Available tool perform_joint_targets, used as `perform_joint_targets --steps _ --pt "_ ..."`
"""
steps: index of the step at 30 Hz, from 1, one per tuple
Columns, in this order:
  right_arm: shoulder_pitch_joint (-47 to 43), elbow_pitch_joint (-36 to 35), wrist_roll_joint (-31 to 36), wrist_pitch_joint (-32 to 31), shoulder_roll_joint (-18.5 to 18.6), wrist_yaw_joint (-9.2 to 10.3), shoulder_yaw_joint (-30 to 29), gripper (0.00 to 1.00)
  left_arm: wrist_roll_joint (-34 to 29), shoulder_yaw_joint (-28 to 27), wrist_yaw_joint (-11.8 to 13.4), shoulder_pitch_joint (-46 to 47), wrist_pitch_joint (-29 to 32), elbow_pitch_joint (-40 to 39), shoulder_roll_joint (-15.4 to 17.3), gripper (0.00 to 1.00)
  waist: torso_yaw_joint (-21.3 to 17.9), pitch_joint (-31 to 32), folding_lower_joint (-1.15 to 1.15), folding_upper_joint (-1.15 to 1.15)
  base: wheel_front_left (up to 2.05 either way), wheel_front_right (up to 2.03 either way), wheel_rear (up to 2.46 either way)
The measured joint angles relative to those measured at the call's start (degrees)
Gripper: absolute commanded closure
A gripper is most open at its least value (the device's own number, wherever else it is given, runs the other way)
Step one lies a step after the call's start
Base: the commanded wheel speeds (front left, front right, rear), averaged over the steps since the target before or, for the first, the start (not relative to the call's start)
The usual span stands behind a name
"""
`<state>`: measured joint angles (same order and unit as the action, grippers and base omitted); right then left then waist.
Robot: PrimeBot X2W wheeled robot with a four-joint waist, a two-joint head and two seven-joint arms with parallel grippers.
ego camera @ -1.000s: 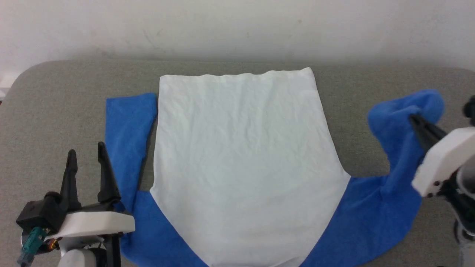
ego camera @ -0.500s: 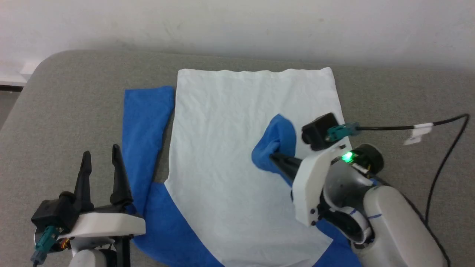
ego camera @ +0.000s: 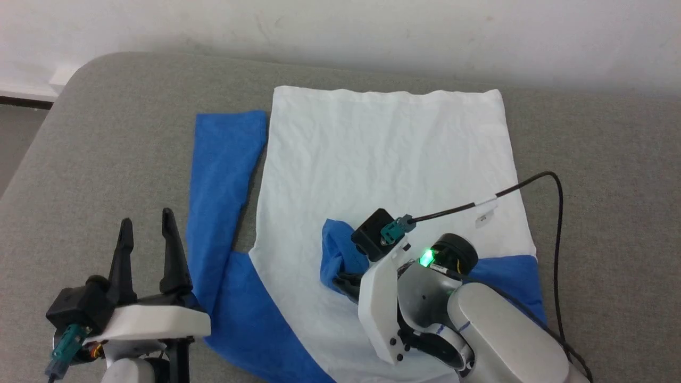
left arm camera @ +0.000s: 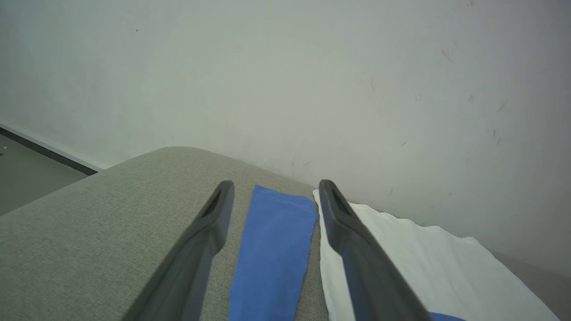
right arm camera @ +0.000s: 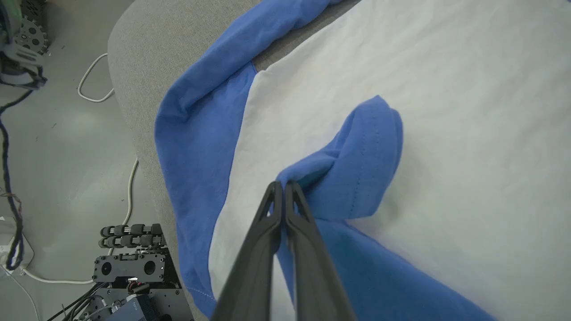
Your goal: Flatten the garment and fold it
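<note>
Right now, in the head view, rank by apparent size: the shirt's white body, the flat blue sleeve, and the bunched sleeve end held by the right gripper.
1. White body, largest.
2. Flat blue sleeve.
3. Bunched sleeve end, smallest; the right gripper and arm hide part of it, so its full size is unsure.

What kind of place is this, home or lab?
Probably a robotics lab or test room: grey padded surface against a bare white wall, with loose cables and black hardware on the floor.
</note>
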<state>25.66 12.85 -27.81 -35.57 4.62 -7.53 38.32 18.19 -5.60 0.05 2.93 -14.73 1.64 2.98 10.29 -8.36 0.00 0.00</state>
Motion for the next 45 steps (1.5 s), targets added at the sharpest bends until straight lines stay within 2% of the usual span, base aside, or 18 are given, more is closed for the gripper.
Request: perform_joint_targets --steps 4,6,11,18,21,26,29,35,42,45 --pt "1.0 0.1 -1.4 1.8 0.5 0.0 0.1 0.0 0.1 0.5 0.0 0.0 0.0 0.2 0.0 0.0 -0.3 0.0 0.0 0.0 0.0 0.0 0.0" --pt "1.3 -1.6 -2.5 3.9 0.8 -0.01 -2.9 0.0 0.1 0.5 0.0 0.0 0.0 0.3 0.0 0.0 -0.5 0.1 0.0 0.0 0.0 0.0 0.0" --pt "0.9 -7.6 -2.5 9.7 1.5 -0.01 -16.1 0.0 0.0 0.0 0.0 0.0 0.0 0.4 0.0 0.0 -1.5 0.4 0.0 0.0 0.0 0.0 0.0" --pt "-6.3 -14.0 4.4 13.6 0.7 0.0 -39.3 0.0 -0.1 -0.3 0.0 0.0 0.0 0.4 0.0 0.0 -2.9 0.8 0.0 0.0 0.0 0.0 0.0" --pt "-9.5 -15.5 6.3 13.3 -0.2 0.0 -45.3 0.0 -0.1 -0.4 -0.1 0.0 0.0 0.6 0.0 0.0 -3.3 0.6 0.0 0.0 0.0 0.0 0.0" --pt "-12.7 -17.0 7.2 12.9 -1.4 0.0 -51.4 0.0 0.0 0.0 -1.2 2.1 1.7 2.1 0.7 0.0 -3.7 -0.1 -0.01 0.0 0.0 0.0 0.0" --pt "-13.2 -18.5 8.0 12.9 -1.5 0.0 -54.1 0.0 1.2 0.1 -2.1 7.5 6.0 3.0 2.5 0.0 -3.7 -1.1 0.0 0.0 0.0 0.0 0.0" --pt "-12.8 -21.4 7.6 12.6 -1.5 0.0 -56.4 0.0 4.6 -1.5 -3.0 24.5 17.5 7.3 9.2 0.0 -3.8 -4.9 0.0 0.0 0.0 0.0 0.0" --pt "-10.0 -23.4 7.4 12.4 -1.6 0.0 -56.3 0.0 8.3 -1.3 -2.9 38.9 40.0 18.5 16.8 0.0 -4.9 -11.1 0.01 0.0 0.0 0.0 0.0" --pt "-9.4 -23.6 7.0 12.4 -1.6 0.0 -56.2 0.0 10.1 -0.8 -1.6 41.6 50.7 22.0 18.4 0.0 -5.7 -13.7 0.02 0.0 0.0 0.0 0.0"
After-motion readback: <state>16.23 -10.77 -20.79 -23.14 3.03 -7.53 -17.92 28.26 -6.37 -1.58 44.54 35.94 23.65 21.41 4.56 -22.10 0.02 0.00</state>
